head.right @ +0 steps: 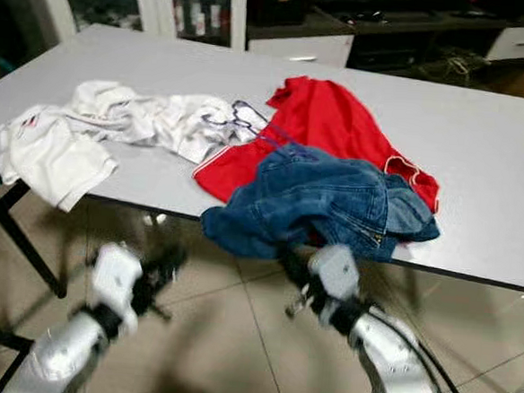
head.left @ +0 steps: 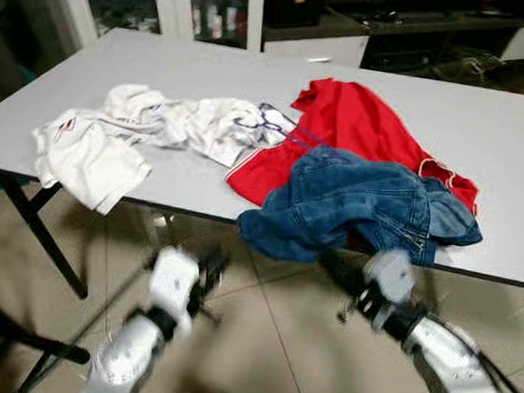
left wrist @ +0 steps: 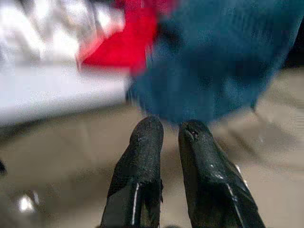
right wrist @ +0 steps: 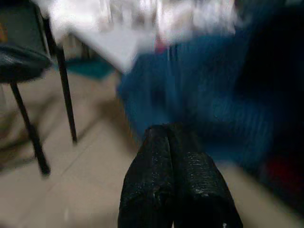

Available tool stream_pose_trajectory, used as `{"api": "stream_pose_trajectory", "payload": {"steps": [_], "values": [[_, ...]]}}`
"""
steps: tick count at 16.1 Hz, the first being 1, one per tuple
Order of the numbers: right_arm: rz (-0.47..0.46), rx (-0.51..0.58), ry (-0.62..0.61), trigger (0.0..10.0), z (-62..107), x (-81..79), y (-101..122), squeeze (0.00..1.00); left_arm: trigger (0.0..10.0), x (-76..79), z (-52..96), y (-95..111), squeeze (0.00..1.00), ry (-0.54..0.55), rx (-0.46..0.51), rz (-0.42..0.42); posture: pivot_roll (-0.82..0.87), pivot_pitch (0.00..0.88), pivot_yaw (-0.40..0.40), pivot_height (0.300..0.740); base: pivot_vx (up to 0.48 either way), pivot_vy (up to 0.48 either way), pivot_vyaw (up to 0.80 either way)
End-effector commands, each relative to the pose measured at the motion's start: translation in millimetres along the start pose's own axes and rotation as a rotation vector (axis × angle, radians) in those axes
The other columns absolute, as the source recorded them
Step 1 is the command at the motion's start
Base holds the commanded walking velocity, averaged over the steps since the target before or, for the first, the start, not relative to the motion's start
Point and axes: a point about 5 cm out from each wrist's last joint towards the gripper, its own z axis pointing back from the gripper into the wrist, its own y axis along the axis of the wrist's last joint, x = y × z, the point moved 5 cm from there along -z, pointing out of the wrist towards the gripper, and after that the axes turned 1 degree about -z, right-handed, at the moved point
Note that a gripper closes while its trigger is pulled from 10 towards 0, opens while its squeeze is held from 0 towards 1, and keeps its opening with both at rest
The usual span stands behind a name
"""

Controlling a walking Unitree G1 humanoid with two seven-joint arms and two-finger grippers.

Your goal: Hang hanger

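Table (head.left: 517,151): grey; carries white shirt (head.left: 113,137), red garment (head.left: 339,130), jeans (head.left: 351,203).
Jeans: hang over the near edge, covering part of the red garment.
Left gripper (left wrist: 166,135): in front of the table edge, blurred; fingers slightly parted, empty.
Right gripper (right wrist: 171,135): just in front of the jeans; fingers closed together, empty.
Hanger: cannot be made out.

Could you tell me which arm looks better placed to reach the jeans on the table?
Right, probably. The right gripper is just in front of the jeans overhanging the table edge; the left gripper sits further off.
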Motion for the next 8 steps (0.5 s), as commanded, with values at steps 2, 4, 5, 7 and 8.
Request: {"api": "stream_pose_trajectory", "payload": {"steps": [2, 4, 5, 7, 8], "values": [[0.016, -0.076, -0.019, 10.0, -1.7, 7.3, -19.5, 0.0, 10.0, 0.9, 2.1, -25.1, 0.0, -0.012, -0.083, -0.001, 0.01, 0.0, 0.024, 0.74, 0.0, 0.0, 0.0], [-0.016, -0.254, -0.059, 10.0, -2.8, 14.9, -66.3, 0.0, 10.0, -2.6, 1.7, -62.8, 0.0, -0.011, -0.217, 0.006, 0.02, 0.0, 0.02, 0.74, 0.0, 0.0, 0.0], [-0.02, -0.292, -0.059, 10.0, -2.5, 14.5, -75.4, 0.0, 10.0, -3.2, 1.7, -68.9, 0.0, -0.009, -0.239, 0.006, 0.02, 0.0, 0.02, 0.74, 0.0, 0.0, 0.0], [-0.034, -0.436, -0.06, 10.0, -3.1, 10.1, -109.0, 0.0, 10.0, -8.2, 1.6, -96.7, 0.0, 0.002, -0.347, 0.01, 0.02, 0.0, 0.023, 0.74, 0.0, 0.0, 0.0], [-0.046, -0.49, -0.082, 10.0, -3.4, 11.7, -119.6, 0.0, 10.0, -12.0, 1.7, -108.4, 0.0, 0.018, -0.395, 0.007, 0.02, 0.0, 0.024, 0.74, 0.0, 0.0, 0.0]]}}
